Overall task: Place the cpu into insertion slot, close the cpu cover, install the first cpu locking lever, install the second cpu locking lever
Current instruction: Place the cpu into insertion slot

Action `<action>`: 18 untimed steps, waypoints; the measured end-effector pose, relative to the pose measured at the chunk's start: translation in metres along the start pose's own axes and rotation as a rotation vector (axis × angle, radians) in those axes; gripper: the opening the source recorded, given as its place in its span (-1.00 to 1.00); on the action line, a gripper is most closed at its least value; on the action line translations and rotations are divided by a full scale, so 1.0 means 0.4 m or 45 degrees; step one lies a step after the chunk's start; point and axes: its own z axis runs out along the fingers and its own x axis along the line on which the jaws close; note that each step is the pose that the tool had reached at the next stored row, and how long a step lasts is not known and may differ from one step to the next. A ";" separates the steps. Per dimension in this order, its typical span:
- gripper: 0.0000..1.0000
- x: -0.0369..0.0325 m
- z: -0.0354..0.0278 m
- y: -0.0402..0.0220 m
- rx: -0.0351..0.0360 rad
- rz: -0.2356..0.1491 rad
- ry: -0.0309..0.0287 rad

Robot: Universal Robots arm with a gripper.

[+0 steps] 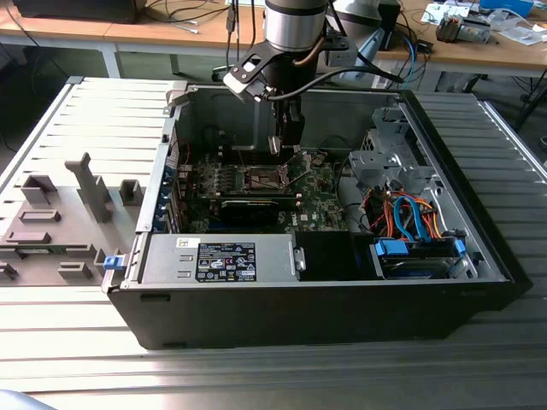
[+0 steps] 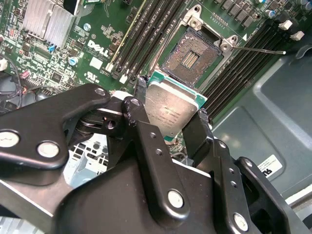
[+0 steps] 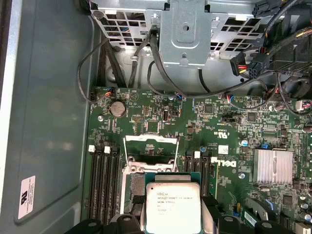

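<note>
Item one, the surface (image 1: 256, 376): ribbed grey metal planking, matt, carrying the whole job. Item two, the computer case (image 1: 325, 316): black sheet-steel box lying open on its side, with a grey painted interior. Item three, the motherboard (image 1: 320, 205): green, glossy and densely populated, with long black memory slots flanking the socket and a finned aluminium heat sink (image 3: 272, 166) to one side. Item four, my end effector (image 2: 170, 117): black jointed linkages with bright rivets. It is part open, to the chip's width, and its fingers (image 2: 139, 109) pinch the chip by two opposite edges. Item five, the cpu cover (image 3: 151, 138): thin silvery frame, swung up and open behind the socket. Item six, the insertion slot (image 2: 190, 56): square, with a dark pin field inside a bright metal rim, uncovered and unoccupied. Item seven, the cpu (image 2: 170, 111): small flat square with a brushed grey lid and a green edge, held just above the board, close beside the socket and partly overlapping it in both wrist views. I judge this to be the placing step, early in the task. To do it well I would square the chip's edges to the rim, match its corner orientation, bring it down level without any sliding across the pins, and keep clear of the raised cover.
</note>
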 end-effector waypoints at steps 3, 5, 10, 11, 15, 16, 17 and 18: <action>0.08 0.000 0.000 0.000 0.0001 0.005 -0.0002; 0.08 0.000 0.000 0.000 0.0001 0.010 -0.0003; 0.08 0.000 0.000 0.000 0.0001 0.019 -0.0005; 0.08 0.000 0.000 0.000 0.0001 0.022 -0.0006; 0.08 0.000 0.000 0.000 0.0001 0.029 -0.0008; 0.08 0.000 0.000 0.000 0.0001 0.032 -0.0009; 0.08 0.000 0.000 0.000 0.0001 0.035 -0.0010; 0.08 0.000 0.000 0.000 0.0001 0.038 -0.0011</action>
